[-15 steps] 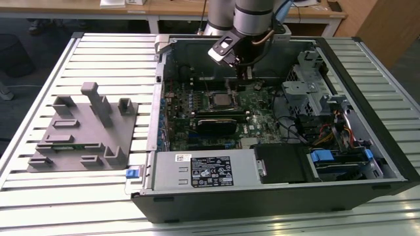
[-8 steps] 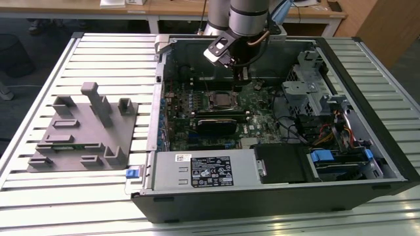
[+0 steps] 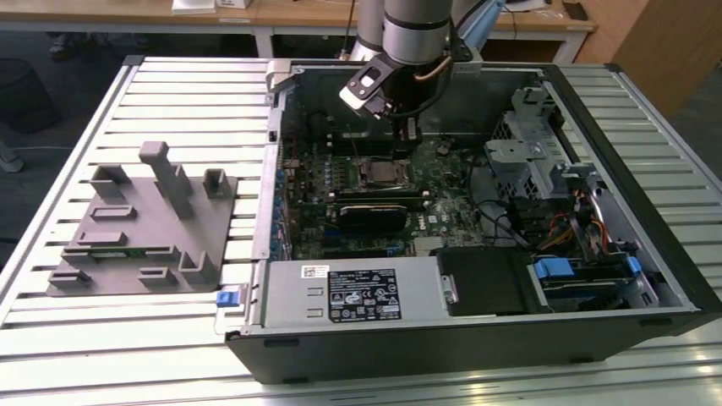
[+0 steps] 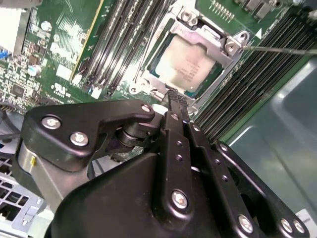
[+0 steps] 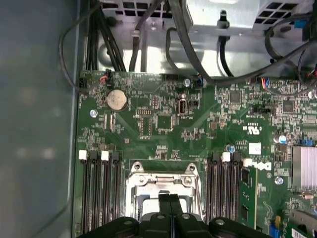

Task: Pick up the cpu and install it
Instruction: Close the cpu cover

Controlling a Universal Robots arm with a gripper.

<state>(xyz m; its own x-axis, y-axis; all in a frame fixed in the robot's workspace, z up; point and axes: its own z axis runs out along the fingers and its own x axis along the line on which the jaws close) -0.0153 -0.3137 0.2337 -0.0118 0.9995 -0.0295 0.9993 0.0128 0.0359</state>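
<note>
An open computer case [image 3: 474, 347] is seen lying on its side on a slatted bench [image 3: 169, 93]. A grey plastic holder [image 3: 135, 228] is placed on the bench just beside the case, on the exterior view's left. The arm is brought in from the far side and the gripper [image 3: 411, 131] is hung over the far part of the green motherboard [image 3: 310, 182].

The cpu [image 4: 190, 67] is found seated in the black socket, its pale silvery top facing up and framed by the metal socket frame [image 4: 208, 34]. In the exterior view the cpu [image 3: 378, 174] is seen near the middle of the board, just nearer than the gripper.

In both wrist views the gripper [image 4: 177, 100] [image 5: 170, 199] is shown closed, its two black fingers pressed together with nothing held between them. The fingertips are poised over the edge of the socket frame [image 5: 161, 182]; whether it is touched cannot be told.

Rows of black memory slots [image 4: 124, 44] are set on both sides of the socket. A coin cell battery [image 5: 117, 99] is mounted farther along the board. A grey metal box with a white label [image 3: 350, 292] is fixed at the near side of the case.
</note>
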